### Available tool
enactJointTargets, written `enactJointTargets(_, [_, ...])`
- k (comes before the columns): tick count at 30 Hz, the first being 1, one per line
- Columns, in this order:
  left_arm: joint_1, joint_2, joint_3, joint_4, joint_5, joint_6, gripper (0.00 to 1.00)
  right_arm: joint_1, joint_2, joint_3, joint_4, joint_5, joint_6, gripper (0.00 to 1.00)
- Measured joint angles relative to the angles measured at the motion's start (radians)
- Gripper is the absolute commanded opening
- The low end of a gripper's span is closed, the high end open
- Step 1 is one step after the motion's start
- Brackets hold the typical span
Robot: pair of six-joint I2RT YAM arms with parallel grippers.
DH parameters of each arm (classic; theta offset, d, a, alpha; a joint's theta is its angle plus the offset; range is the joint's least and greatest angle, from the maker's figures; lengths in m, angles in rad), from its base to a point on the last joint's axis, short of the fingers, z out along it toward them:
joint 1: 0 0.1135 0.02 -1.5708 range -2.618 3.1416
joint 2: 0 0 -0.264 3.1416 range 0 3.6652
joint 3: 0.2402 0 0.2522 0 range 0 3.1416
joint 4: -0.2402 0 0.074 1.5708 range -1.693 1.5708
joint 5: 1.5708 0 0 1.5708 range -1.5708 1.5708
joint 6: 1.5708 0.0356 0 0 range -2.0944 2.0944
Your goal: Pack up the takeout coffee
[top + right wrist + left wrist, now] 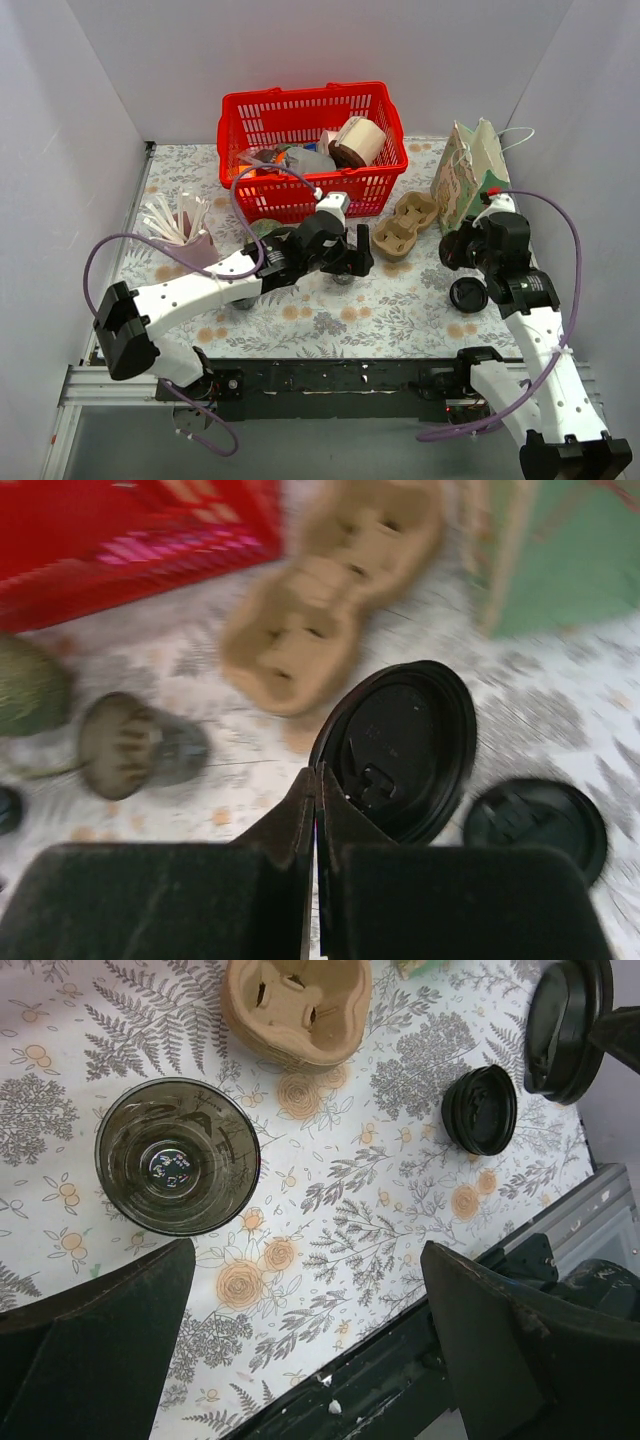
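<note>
My right gripper [318, 776] is shut on the rim of a black coffee lid [405, 745] and holds it tilted above the table; in the top view it [458, 250] hangs in front of the paper bag. A second black lid [468, 296] lies flat on the table below it. A dark translucent cup [178, 1156] stands upright and empty on the floral tablecloth. My left gripper [308, 1252] hovers open just near of the cup, nothing between its fingers. The brown cardboard cup carrier [405, 225] lies between the two arms, near the basket.
A red basket [300, 110] with cups and packaging stands at the back. The green paper bag [470, 175] stands at the back right. A holder of white stirrers [180, 225] is at the left. A greenish cup [265, 228] sits behind the left arm.
</note>
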Motion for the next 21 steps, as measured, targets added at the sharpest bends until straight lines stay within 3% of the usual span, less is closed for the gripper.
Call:
enactJointTargets(8, [0.063,-0.244,-0.156,0.036,-0.018,-0.004,0.98,0.005,0.040,0.058,0.230,-0.618,-0.019,0.01])
enactJointTargets(12, [0.142,-0.361,-0.249,0.085,0.025,-0.008,0.98,0.048,0.096,0.058,0.371,-0.816,0.047,0.01])
enactJointTargets(21, [0.228,-0.575,-0.512,0.438,0.380,-0.016,0.98,0.149,0.132,0.043,0.894,-1.130,0.380,0.01])
